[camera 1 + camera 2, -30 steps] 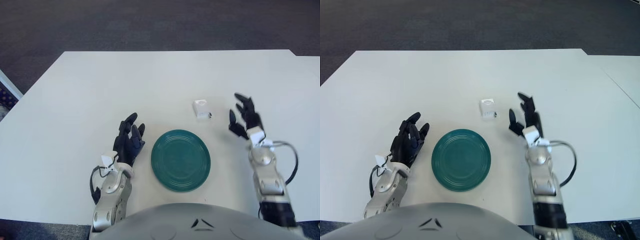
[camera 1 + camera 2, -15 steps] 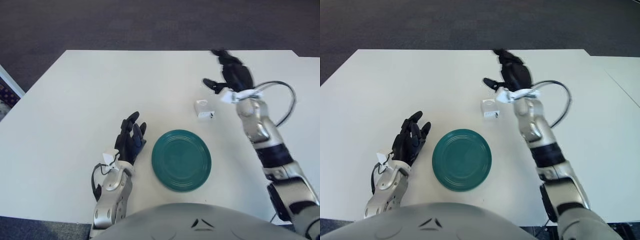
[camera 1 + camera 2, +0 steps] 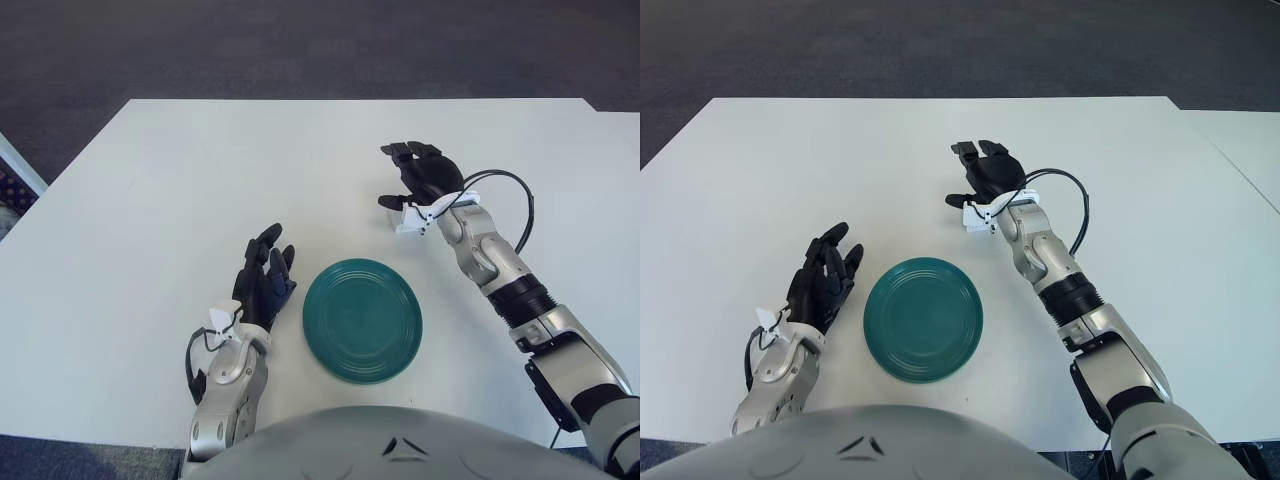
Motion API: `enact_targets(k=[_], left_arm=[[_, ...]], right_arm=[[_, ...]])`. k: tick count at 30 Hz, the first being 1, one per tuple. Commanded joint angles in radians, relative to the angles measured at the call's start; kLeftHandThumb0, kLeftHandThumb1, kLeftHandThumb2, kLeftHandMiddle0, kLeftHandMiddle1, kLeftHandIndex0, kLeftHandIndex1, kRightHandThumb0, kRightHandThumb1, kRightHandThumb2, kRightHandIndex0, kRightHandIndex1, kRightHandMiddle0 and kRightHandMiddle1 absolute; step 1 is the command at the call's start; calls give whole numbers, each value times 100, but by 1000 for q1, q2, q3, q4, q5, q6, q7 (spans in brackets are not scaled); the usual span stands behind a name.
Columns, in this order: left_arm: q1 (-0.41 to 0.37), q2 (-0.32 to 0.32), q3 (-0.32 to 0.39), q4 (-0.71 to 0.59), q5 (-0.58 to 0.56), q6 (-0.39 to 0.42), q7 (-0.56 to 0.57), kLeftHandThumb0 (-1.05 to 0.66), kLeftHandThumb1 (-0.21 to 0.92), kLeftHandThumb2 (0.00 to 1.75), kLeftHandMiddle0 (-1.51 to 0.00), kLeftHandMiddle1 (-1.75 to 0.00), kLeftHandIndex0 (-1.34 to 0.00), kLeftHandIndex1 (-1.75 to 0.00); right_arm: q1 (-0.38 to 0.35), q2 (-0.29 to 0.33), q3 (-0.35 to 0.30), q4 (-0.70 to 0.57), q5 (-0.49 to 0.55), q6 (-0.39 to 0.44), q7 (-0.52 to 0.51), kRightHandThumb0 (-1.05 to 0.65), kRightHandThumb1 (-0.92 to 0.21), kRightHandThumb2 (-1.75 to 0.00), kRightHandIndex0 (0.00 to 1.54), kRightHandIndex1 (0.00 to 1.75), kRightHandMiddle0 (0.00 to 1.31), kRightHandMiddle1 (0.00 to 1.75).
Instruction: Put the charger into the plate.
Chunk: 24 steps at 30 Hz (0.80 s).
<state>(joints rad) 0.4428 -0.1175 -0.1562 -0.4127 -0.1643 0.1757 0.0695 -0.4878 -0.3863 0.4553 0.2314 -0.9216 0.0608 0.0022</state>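
The white charger (image 3: 409, 223) lies on the white table just beyond the far right rim of the green plate (image 3: 362, 320). My right hand (image 3: 405, 178) reaches in from the right and hovers directly over the charger. Its fingers are spread, its thumb points left above the charger, and it covers most of it. I see no closed grasp on the charger. My left hand (image 3: 262, 281) hovers over the table just left of the plate, fingers relaxed and empty. The plate holds nothing.
The white table (image 3: 180, 190) stretches wide around the plate, with dark carpet beyond its far edge. A black cable loops from my right wrist (image 3: 505, 190). A second white surface shows at the far right (image 3: 1240, 140).
My right hand swung from beside the plate up past the charger, then came back down over it. The charger, the plate and my left hand have stayed put.
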Motion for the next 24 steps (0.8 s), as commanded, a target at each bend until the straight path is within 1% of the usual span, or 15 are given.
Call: enact_targets(k=[1,8,12,18,24], left_arm=[[11,-22,-13,-15,5,19,17,-93,92,83,-36,0,-1,-75],[11,-18,-16,-20,-9,29,14,-91,92,83,-36,0,-1,-75],[7,-16,-13,-17,-17,27,12,-90,92,83,-37,-1,-2,-76],[4,-12,-18,-18,-5,21,19,-89,92,82,-37,0,-1,-76],[3,-9,-20,-21,-5,28,21,-88,92,81,-36,0,-1,-76]], right_arm=[[5,5,19,-24,-24,9,16,-86,-92,-67,22,3,0,51],[14,16,44,-24,-37,28,34,-87,-92,-66,22,1,0,48],[29,36,53,10,-9,7,14,-88,-92,-65,21,0,0,51],[27,33,44,89,16,-45,-40,-89,-92,-64,20,0,0,58],[22,35,39,124,19,-62,-50,-90,-92,-63,20,0,0,61]])
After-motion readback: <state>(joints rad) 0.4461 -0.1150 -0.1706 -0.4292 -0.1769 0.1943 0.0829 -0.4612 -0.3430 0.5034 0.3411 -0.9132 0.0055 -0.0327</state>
